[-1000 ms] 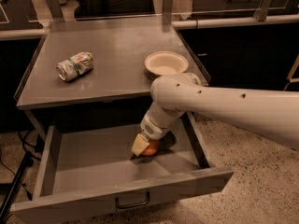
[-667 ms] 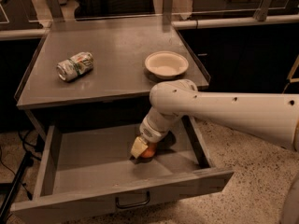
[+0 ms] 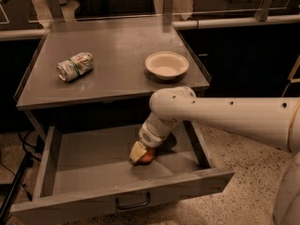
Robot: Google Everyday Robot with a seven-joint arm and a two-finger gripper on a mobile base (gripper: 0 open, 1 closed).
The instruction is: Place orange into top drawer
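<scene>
gripper (image 3: 140,153) down in top drawer (image 3: 89,158), hiding most of the orange (image 3: 148,158) from you | orange touching drawer floor: you cannot tell | arm (image 3: 234,118) cut off at right edge | can (image 3: 75,67) print too small to read

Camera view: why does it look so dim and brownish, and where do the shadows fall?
In the camera view the light is weak and warm, with a pale sheen on the far edge of the tabletop. The bowl casts a dark shadow toward the front. In the top drawer, the gripper sits low at the orange, with shadow pooled to their right.
</scene>
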